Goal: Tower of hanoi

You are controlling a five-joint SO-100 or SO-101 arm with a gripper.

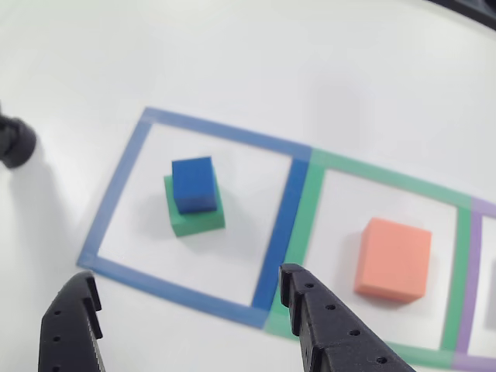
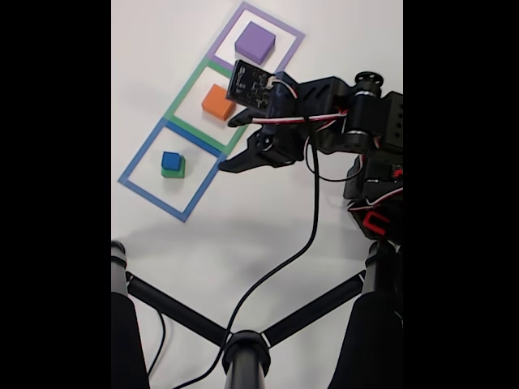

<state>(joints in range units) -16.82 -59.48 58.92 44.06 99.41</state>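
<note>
Pincer (image 1: 190, 298) is spread wide with nothing between the fingers; in the other view you get two black fingertips poking up from the bottom edge, both cut off below, the left one clear of the blue tape square (image 1: 128, 167) and the right one over the tape seam between that and the green tape square (image 1: 463, 232). Blue cube (image 1: 193, 184) sits on top of the green cube (image 1: 198, 217) inside the blue square, skewed toward the green one's far-left corner, and only its front, left and right margins show. Orange cube (image 1: 393, 258) sits alone in the green square. Purple tape square (image 1: 473, 310) is cropped at the right edge there; you only see its left strip and the starts of its top and bottom ones. Fixed view shows the purple cube (image 2: 255, 41) inside that square, at the far end of the row of three. Same view: the gripper (image 2: 233, 144) hangs over the table (image 2: 243, 227) beside the squares, the circuit board (image 2: 253, 85) on the wrist hiding part of the green frame, finger gap hard to read from this angle. Black knob (image 1: 15, 143) at the left edge of the other view is blurred, can't tell what it is. Black tripod legs (image 2: 174, 312) and a cable (image 2: 300, 243) cross the lower table.
</note>
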